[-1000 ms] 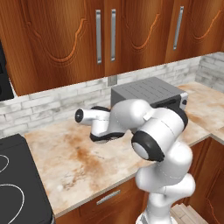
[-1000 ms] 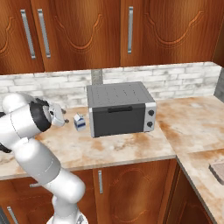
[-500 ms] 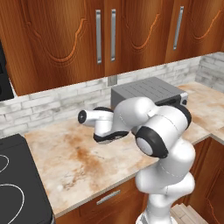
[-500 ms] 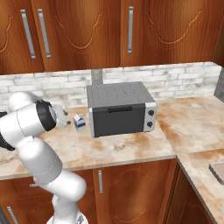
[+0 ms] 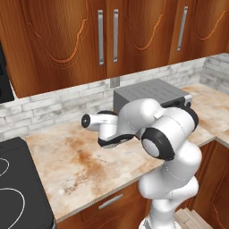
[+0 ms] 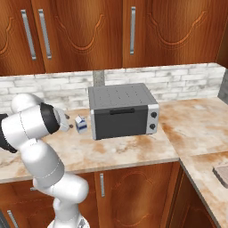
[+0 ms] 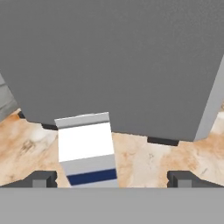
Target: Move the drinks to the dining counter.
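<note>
Milk carton (image 7: 87, 151), white with grey and dark-blue bands, gable top, upright beside toaster (image 7: 118, 65), hand (image 7: 112, 179) wide open, empty.

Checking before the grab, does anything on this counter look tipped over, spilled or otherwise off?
Nothing stands out. The milk carton stands upright on the counter beside the grey toaster oven, with no spill around it. The open gripper faces the carton, which sits left of centre between its fingertips.

A glossy white robot arm (image 5: 165, 134) of bulging rounded segments — black bands at the joints, a black ring around one round end cap — with two small dark grey finger tips (image 7: 43, 178)
</note>
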{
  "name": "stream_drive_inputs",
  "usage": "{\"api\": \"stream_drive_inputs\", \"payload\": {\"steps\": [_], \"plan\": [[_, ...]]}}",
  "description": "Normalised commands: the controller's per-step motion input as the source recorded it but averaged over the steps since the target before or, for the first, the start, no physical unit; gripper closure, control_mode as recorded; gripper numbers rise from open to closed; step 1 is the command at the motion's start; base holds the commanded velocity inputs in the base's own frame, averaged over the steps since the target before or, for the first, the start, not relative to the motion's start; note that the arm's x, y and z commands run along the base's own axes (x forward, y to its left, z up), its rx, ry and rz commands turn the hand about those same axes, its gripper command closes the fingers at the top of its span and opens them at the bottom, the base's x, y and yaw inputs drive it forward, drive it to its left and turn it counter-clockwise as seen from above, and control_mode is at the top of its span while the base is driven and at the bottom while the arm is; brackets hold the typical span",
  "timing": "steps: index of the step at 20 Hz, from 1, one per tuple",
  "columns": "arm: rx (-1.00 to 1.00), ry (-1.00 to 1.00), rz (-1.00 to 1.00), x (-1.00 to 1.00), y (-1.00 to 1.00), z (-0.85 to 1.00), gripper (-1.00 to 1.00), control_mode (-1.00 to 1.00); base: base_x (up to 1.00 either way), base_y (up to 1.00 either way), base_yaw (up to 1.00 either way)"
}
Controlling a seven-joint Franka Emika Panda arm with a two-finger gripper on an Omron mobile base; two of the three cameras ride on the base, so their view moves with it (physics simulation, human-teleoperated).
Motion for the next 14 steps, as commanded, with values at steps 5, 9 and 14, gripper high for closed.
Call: {"api": "stream_drive_inputs", "payload": {"steps": [5,9,14], "plan": [[0.0,0.0,0.04,0.0,0.0,0.0,-1.0,-1.0,0.0,0.0,0.0],[0.0,0.0,0.03,0.0,0.0,0.0,-1.0,-1.0,0.0,0.0,0.0],[0.0,0.0,-0.03,0.0,0.0,0.0,-1.0,-1.0,0.0,0.0,0.0]]}}
